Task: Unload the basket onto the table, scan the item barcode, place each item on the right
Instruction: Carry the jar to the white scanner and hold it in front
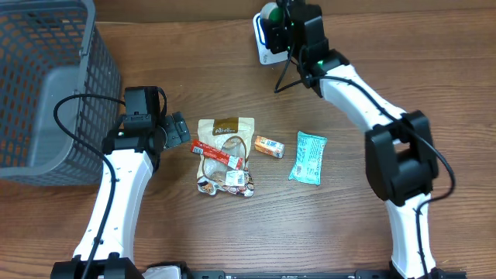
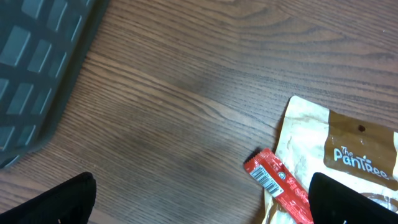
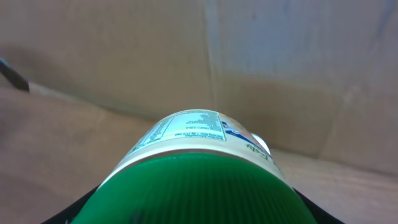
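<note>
Green-lidded jar [image 3: 186, 186] is what we find clamped in the right gripper [image 1: 277, 22], up at the 12 o'clock edge of the table [image 1: 349, 232] in the overhead view. From the right wrist we look along its ribbed green lid to a white label with fine print, and the dark fingers [image 3: 78, 214] hug both sides of the lid, so we read this gripper as closed on the green-lidded jar. Just at its 6 o'clock lies a white device with a dark rim [image 1: 262, 43]; we cannot tell whether the two touch. The left gripper [image 1: 178, 128] stands with its jaws spread wide and holds nothing, hovering at about 9 o'clock from the pile in the table's middle. In its wrist view we see mostly wood between its fingers [image 2: 62, 199]. That pile is a tan snack pouch [image 1: 225, 128] with a red stick packet [image 1: 217, 151] lying across it. At 3 o'clock from these lies a small orange box [image 1: 269, 146], and further toward 3 o'clock a teal packet [image 1: 308, 157], apart from the box. A grey mesh basket [image 1: 46, 85] fills the 10 o'clock corner.
</note>
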